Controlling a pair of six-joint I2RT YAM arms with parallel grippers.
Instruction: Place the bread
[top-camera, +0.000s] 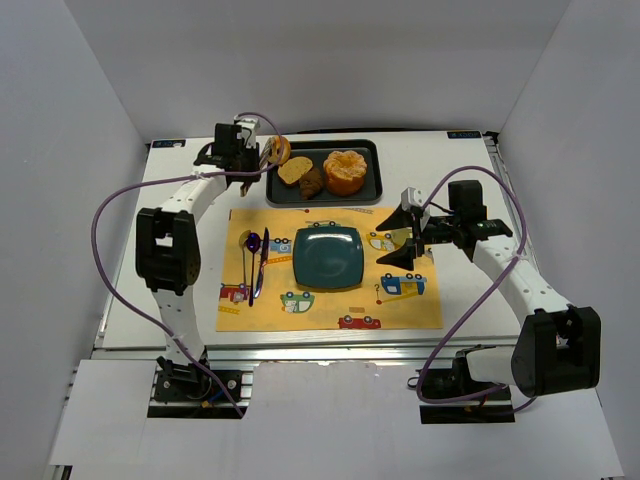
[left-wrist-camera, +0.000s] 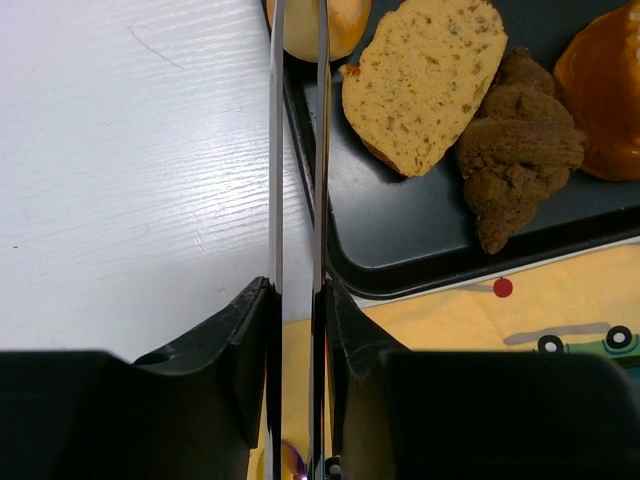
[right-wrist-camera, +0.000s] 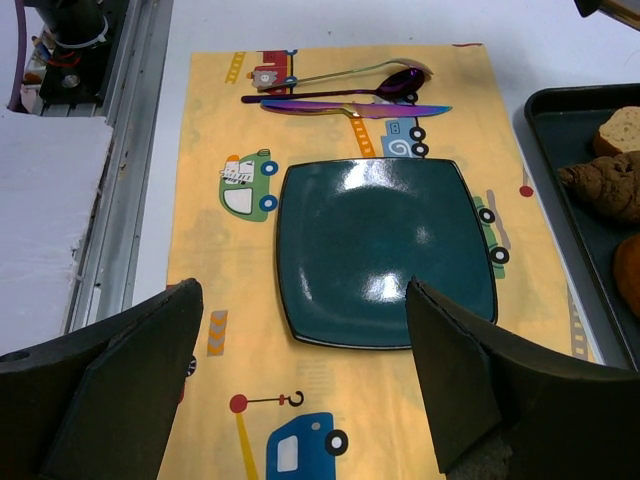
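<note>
We see the left gripper (left-wrist-camera: 298, 30) with its two thin metal fingers (left-wrist-camera: 276, 150) drawn close together and clamped on the bread (left-wrist-camera: 345, 22), a golden-brown ring bun. In the top view the bun stands on edge at the end of the black tray (left-wrist-camera: 420, 250) nearest the left arm. Just beside it in the tray lie a seeded bread slice (left-wrist-camera: 425, 80), a dark brown twisted pastry (left-wrist-camera: 520, 150) and an orange pastry (left-wrist-camera: 610, 100). We find the right gripper (right-wrist-camera: 302, 290) spread wide with nothing between its fingers (right-wrist-camera: 140, 370), hovering over the yellow car-print placemat (right-wrist-camera: 220, 280). On the placemat lies the teal plate (right-wrist-camera: 385, 250), and beyond the plate lies purple cutlery (right-wrist-camera: 350, 95).
</note>
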